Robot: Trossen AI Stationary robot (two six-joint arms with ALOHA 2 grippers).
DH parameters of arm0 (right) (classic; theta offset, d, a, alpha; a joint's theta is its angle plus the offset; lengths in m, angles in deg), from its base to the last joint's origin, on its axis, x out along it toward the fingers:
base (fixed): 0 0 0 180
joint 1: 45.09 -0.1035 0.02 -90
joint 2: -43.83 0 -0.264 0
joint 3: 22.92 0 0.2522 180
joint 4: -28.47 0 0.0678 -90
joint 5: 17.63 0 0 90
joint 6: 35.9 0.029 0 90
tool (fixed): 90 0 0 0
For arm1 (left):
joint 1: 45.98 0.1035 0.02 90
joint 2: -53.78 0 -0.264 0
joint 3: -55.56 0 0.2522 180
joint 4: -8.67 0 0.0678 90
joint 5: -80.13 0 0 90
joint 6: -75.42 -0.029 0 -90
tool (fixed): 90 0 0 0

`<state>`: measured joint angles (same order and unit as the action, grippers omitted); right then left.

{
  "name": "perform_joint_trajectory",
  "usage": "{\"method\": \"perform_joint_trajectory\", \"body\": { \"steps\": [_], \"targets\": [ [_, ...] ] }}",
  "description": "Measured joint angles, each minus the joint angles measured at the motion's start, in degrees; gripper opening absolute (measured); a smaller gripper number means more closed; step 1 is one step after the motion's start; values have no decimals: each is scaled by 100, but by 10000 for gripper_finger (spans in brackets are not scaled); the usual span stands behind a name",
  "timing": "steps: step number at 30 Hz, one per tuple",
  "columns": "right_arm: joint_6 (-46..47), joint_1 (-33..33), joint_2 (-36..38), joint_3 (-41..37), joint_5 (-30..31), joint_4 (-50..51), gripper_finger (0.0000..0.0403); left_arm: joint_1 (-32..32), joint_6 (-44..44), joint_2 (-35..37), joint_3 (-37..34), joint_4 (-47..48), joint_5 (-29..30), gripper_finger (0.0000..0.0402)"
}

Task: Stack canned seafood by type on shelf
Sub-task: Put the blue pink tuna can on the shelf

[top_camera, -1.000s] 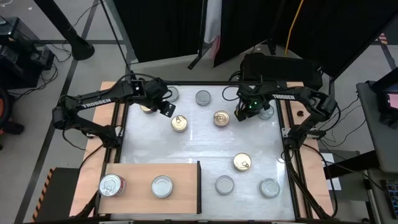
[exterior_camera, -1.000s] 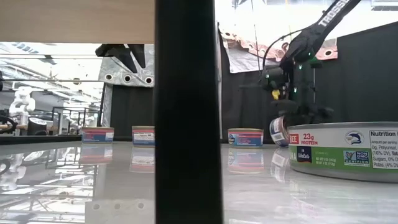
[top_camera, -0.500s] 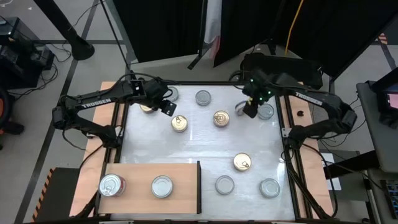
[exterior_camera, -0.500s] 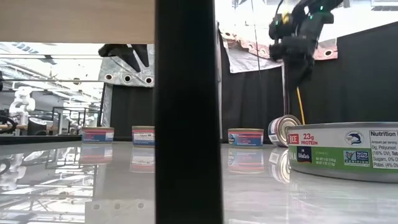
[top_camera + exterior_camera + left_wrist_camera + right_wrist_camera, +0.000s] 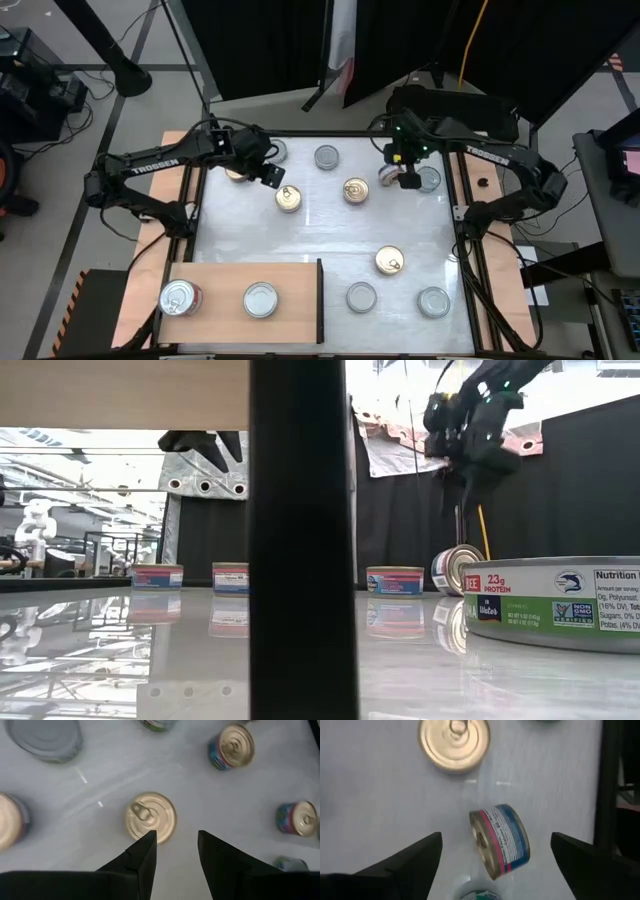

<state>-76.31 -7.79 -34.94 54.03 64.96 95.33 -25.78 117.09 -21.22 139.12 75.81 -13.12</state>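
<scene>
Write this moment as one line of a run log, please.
right gripper: open, above tipped can | left gripper: open, empty, over gold-lid can | shelf: two cans

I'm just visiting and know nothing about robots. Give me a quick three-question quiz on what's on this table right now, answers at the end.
1. True or false: the can under the right gripper stands flat on its base.
2. How many cans rest on the wooden shelf? A) none B) two C) five
3. Fill in: the lid of the can just ahead of the left gripper is ____ coloured, with a pull tab.

Key
1. False: it lies tipped on its side, label showing, and the open fingers are clear of it.
2. B: a red-labelled can and a silver-lidded can.
3. Gold.
</scene>
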Motion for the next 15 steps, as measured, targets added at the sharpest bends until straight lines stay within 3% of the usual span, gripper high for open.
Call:
{"method": "perform_joint_trajectory", "body": {
  "steps": [9, 15],
  "targets": [
    [-452, 142, -900, -13, 38, -569, 365, -312, 294, 0, 0, -17, -88, 146],
    [-365, 138, -1387, -13, 16, -340, 353, -417, 299, 0, 1, -17, -113, 146]
  ]
}}
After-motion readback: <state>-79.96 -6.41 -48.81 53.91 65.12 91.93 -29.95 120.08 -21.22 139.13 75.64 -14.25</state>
